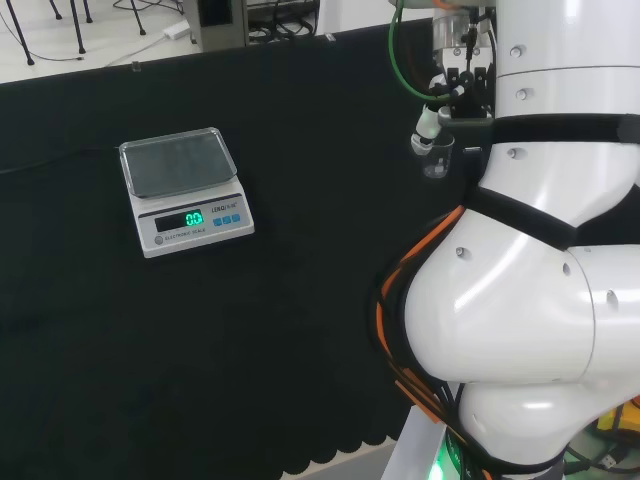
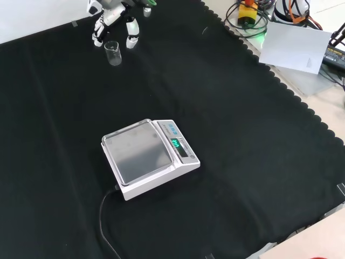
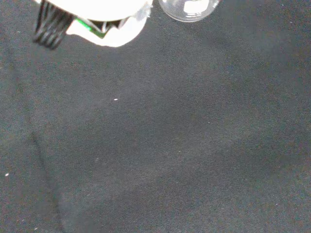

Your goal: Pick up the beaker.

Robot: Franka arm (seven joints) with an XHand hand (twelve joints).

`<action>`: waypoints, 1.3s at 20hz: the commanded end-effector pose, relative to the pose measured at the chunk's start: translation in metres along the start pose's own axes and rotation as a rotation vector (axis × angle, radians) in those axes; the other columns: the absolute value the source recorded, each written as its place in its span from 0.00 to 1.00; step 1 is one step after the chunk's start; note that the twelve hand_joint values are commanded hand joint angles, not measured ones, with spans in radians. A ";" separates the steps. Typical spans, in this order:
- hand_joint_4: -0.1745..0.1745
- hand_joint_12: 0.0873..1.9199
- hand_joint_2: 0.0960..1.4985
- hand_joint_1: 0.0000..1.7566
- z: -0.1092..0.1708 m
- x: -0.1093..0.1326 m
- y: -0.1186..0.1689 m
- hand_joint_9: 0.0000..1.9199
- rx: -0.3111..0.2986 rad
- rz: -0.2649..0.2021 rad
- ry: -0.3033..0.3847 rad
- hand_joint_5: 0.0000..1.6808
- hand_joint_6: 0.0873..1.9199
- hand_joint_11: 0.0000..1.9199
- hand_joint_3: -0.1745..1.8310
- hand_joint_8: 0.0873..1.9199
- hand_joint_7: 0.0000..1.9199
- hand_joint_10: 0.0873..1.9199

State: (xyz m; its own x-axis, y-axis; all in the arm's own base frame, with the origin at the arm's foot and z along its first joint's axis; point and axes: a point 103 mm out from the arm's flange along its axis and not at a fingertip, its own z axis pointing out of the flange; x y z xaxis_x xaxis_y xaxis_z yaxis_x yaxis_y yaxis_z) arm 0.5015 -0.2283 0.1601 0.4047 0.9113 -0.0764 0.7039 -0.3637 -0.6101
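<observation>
Fingers: we see the hand (image 2: 115,20) with fingers (image 2: 131,39) spread on either side of the beaker, not closed.
Beaker (image 2: 112,53): upright on the counter (image 2: 242,124), far from the scale (image 2: 148,156).
Progress: we judge the grasp and lift remain.

Black-clothed bench (image 2: 259,178) with upright beaker (image 2: 113,53) and scale (image 2: 150,157), well apart
</observation>
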 end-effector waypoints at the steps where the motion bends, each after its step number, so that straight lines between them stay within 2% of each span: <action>1: 0.65 0.73 0.30 0.54 0.008 -0.010 0.011 0.02 0.057 0.043 0.016 0.14 0.00 0.10 0.46 0.23 0.00 0.45; 6: 0.64 0.71 0.30 0.54 0.014 -0.003 0.016 0.11 0.064 0.037 0.001 0.16 0.00 0.15 0.46 0.27 0.01 0.42; 8: 0.64 0.71 0.30 0.54 0.015 0.012 0.019 0.13 0.066 0.037 -0.001 0.17 0.00 0.16 0.46 0.27 0.02 0.42; 16: 0.64 0.69 0.30 0.56 0.022 0.004 0.024 0.18 0.061 0.028 0.011 0.18 0.00 0.20 0.46 0.28 0.03 0.40; 21: 0.55 0.61 0.32 0.65 0.024 0.010 0.029 0.37 0.017 0.038 0.011 0.28 0.01 0.38 0.49 0.31 0.10 0.31; 23: 0.50 0.55 0.34 0.68 0.024 0.011 0.029 0.45 0.005 0.036 0.018 0.30 0.08 0.46 0.49 0.32 0.14 0.26; 26: 0.42 0.49 0.37 0.70 0.023 0.011 0.029 0.52 -0.008 0.034 0.012 0.27 0.25 0.54 0.48 0.33 0.19 0.21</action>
State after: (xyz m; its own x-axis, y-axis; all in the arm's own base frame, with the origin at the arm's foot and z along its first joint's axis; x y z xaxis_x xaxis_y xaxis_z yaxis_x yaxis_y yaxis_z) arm 0.5109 -0.2255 0.1219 0.4359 0.8956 -0.0888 0.6780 -0.3917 -0.6220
